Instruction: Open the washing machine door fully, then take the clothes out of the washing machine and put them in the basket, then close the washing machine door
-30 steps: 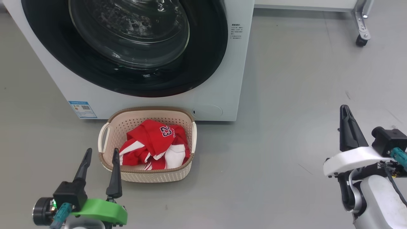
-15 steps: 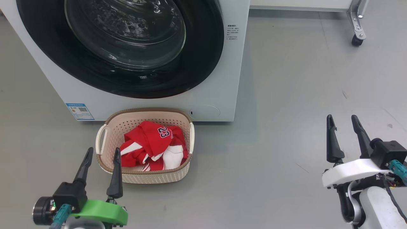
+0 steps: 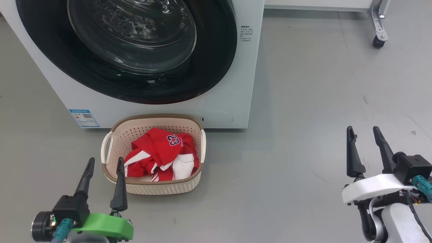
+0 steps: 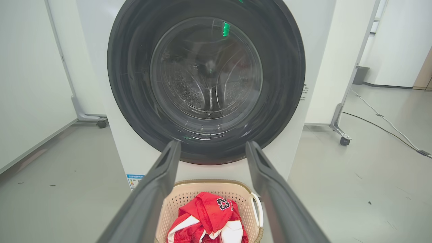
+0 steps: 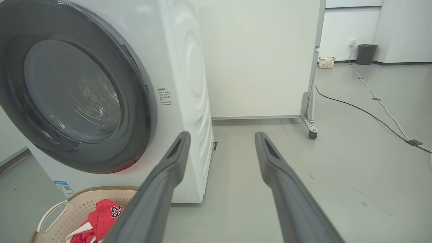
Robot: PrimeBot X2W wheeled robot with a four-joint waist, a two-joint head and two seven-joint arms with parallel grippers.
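White sheet metal makes up the washing machine [image 3: 243,84] in the head view, standing on the grey floor [image 3: 303,135]. The washing machine door [image 3: 216,50], a glossy black ring around bulging glass, lies flush against the machine's front. A blue label sticker [image 3: 84,118] sits at the front's lower left corner and a block of small dark print [image 3: 246,33] near its right edge; neither can be read. The basket [image 3: 162,187] stands on the floor just in front of the machine's bottom edge. The clothes [image 3: 158,155] lie bunched inside it, red with white panels, the number 23 [image 3: 173,139] facing up. The left gripper [image 3: 105,160] hangs at the basket's near left corner, fingers spread and empty. The right gripper [image 3: 362,130] hovers over bare floor well to the basket's right, fingers also apart, holding nothing.

From the left wrist, the two spread fingers frame the door, and the perforated steel drum shows through the glass. The basket sits low between them, the 23 legible on the red fabric.

From the right wrist, the parted fingers point past the machine's right front corner. The print block and blue sticker stay too small to read; the 23 shows in the basket at the lower left. A cable [image 5: 371,111] runs along the floor toward a dark bin [image 5: 366,54].
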